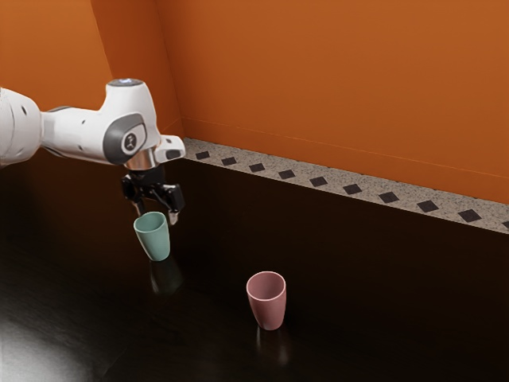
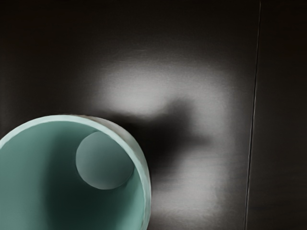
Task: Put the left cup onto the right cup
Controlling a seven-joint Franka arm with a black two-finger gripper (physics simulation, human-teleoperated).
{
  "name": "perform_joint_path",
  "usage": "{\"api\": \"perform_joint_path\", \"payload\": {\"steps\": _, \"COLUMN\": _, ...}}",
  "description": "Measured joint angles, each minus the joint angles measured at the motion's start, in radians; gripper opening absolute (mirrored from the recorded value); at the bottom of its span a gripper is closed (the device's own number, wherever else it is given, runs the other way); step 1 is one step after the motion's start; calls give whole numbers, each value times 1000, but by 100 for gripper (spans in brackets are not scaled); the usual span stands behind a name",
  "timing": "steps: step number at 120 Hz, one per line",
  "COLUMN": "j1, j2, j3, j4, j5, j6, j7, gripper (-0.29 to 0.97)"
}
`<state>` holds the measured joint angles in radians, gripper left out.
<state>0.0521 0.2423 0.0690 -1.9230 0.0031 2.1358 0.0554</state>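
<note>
A teal cup (image 1: 153, 236) stands upright on the dark table at the exterior view's left. My gripper (image 1: 154, 212) hangs just above its rim, open, with one finger toward each side of the cup's mouth and neither touching it. A pink cup (image 1: 266, 299) stands upright farther toward the exterior view's right and nearer the front, with nothing on it. In the wrist view I look down into the teal cup (image 2: 38, 187), close under my hand, and its round bottom shows inside.
The glossy black table (image 1: 358, 270) stretches around both cups. A speckled strip with black diamonds (image 1: 334, 185) runs along the foot of the orange wall (image 1: 334, 79) behind. My shadow lies on the tabletop (image 2: 177, 139) beside the teal cup.
</note>
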Motion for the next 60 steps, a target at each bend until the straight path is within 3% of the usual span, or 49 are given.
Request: {"api": "perform_joint_path", "payload": {"steps": 60, "j1": -1, "j2": 59, "j3": 1, "j4": 30, "j5": -3, "j6": 47, "j7": 13, "gripper": 68}}
